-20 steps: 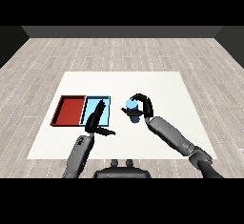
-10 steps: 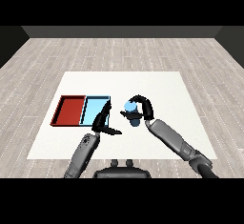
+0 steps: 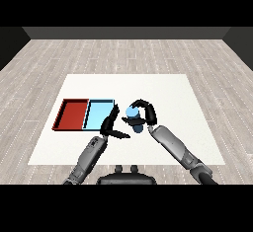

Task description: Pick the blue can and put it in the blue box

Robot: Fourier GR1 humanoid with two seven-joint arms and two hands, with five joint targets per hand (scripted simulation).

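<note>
A: On the white counter [image 3: 163, 90], what is there to find?

B: Two trays lie side by side toward nine o'clock of the middle: a red tray [image 3: 72, 115] on the outside and a light blue tray [image 3: 97, 114] touching it on the three o'clock side.

A: Where is the blue can [image 3: 133, 118]?

B: Just past the blue tray's three o'clock edge, close to the centre of the counter. The right hand [image 3: 143, 116] is curled round it, fingers arching over the top and down the far side. I cannot tell whether the can rests on the counter or is raised off it.

A: And the other hand?

B: The left hand [image 3: 110, 126] comes in from six o'clock on a grey forearm. Its fingers are straight and point toward twelve o'clock, overlapping the blue tray's near right corner, thumb sticking out toward the can. It holds nothing.
</note>
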